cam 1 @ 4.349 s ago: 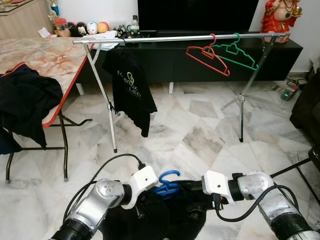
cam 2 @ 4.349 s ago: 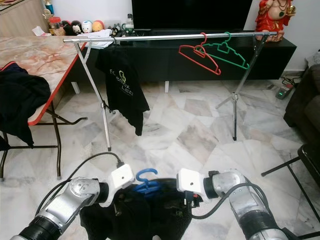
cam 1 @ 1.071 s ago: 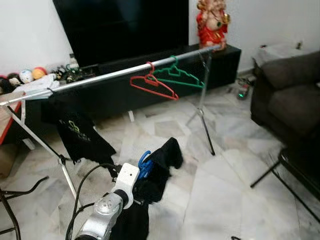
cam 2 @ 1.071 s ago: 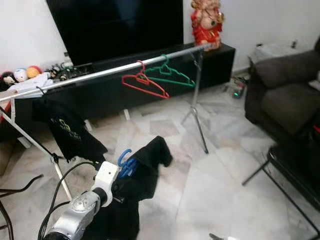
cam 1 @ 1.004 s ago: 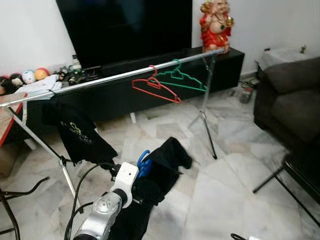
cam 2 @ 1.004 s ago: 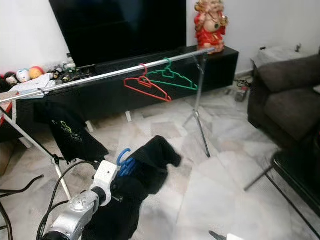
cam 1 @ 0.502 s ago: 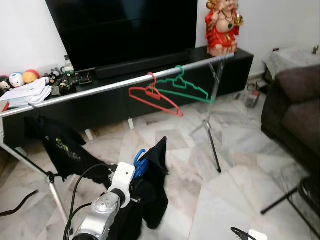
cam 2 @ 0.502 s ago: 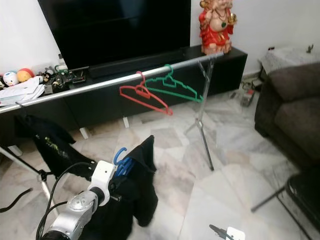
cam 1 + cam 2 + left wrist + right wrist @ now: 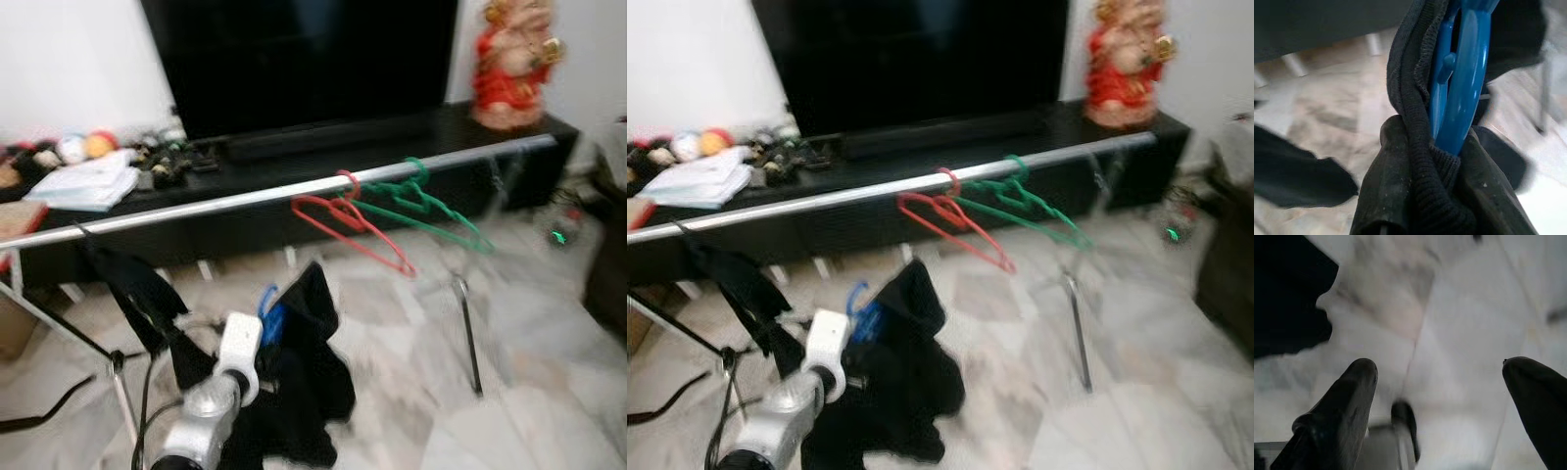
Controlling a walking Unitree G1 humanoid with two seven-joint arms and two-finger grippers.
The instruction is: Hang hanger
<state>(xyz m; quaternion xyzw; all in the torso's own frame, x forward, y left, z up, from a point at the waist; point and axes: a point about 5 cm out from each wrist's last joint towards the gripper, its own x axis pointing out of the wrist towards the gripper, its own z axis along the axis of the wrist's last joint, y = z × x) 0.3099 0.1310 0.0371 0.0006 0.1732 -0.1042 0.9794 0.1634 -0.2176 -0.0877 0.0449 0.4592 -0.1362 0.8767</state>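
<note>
My left gripper (image 9: 263,341) is shut on a blue hanger (image 9: 269,311) that carries a black garment (image 9: 312,377). It holds them just below and in front of the silver rail (image 9: 245,200). In the left wrist view the blue hanger (image 9: 1465,73) rises between the fingers, wrapped in the garment's black collar (image 9: 1413,147). A red hanger (image 9: 353,232) and a green hanger (image 9: 431,211) hang on the rail to the right. A black T-shirt (image 9: 132,289) hangs on it to the left. My right gripper (image 9: 1440,396) is open over the marble floor.
Behind the rail stand a black TV console (image 9: 392,132), a large TV and a red statue (image 9: 509,59). Toys (image 9: 83,147) and papers (image 9: 83,186) lie on the console's left end. A rack leg (image 9: 468,333) stands to the right, with a dark sofa (image 9: 609,284) beyond.
The view has swung and moved closer to the rail and is now blurred. The hanger with the garment, still in my left gripper, sits nearer under the rail.
</note>
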